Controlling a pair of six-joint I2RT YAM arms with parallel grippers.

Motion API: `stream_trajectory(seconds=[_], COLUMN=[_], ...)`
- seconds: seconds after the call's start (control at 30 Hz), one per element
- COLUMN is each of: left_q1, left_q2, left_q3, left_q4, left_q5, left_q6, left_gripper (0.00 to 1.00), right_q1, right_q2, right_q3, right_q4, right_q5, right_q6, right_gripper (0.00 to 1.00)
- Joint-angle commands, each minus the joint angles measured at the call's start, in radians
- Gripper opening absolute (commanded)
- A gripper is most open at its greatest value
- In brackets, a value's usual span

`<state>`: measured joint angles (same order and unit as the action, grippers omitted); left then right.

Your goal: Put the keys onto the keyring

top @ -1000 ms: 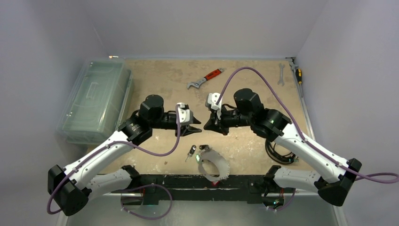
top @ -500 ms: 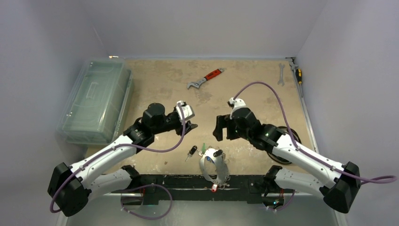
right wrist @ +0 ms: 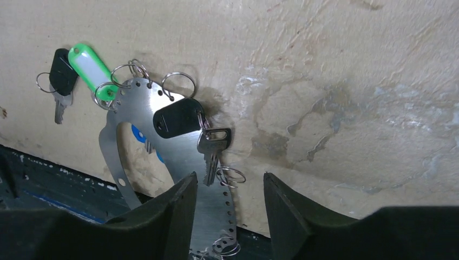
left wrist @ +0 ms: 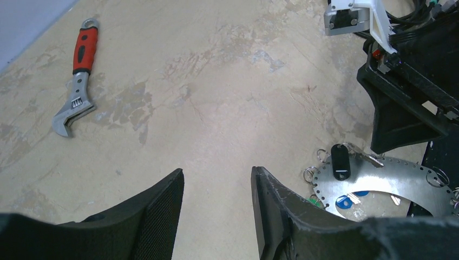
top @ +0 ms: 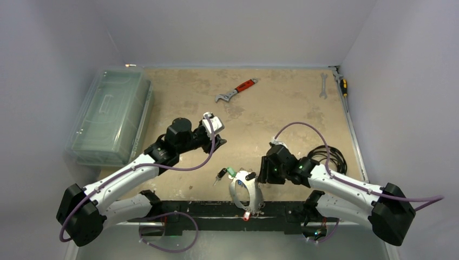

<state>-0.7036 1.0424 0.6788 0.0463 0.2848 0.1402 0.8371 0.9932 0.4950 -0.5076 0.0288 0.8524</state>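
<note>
Beneath the right pincer (right wrist: 230,187), parted and empty like the left pincer (left wrist: 216,179), the keyring (right wrist: 184,157) is partly hidden.

Your top external view sits above and behind the arm bases, facing down and forward, far enough off to take in the whole scuffed beige table (top: 281,103). Your left wrist view rides low and looks forward past the black left pincer (left wrist: 217,179) across the table. It shows the red-handled adjustable wrench (left wrist: 78,81) at upper left and the large flat silvery metal keyring (left wrist: 379,181) at lower right. Your right wrist view looks down past the right pincer (right wrist: 230,181), very close to that keyring at the table's near edge. All three views share the keyring; the top and left wrist views share the wrench.
</note>
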Motion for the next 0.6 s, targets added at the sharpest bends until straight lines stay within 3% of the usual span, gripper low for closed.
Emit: stream_trajectory(seconds=[0.0, 0.47, 0.57], left_q1=[-0.004, -0.004, -0.004], left_q2=[-0.003, 0.024, 0.025], left_q3=[0.034, 0.043, 0.044], left_q4=[0.032, 0.025, 0.023], left_q5=[0.019, 0.05, 0.052], left_q6=[-0.016, -0.012, -0.011], left_gripper=[0.47, 0.46, 0.45], right_q1=[0.001, 0.002, 0.001], right_q2=[-0.039, -0.038, -0.032], right_q3=[-0.037, -0.2, -0.212], right_q4=[0.065, 0.226, 0.241], right_q5=[-0.027, -0.043, -0.043], right_q6=[0.09, 0.179, 0.18], right_gripper=[0.45, 0.28, 0.19])
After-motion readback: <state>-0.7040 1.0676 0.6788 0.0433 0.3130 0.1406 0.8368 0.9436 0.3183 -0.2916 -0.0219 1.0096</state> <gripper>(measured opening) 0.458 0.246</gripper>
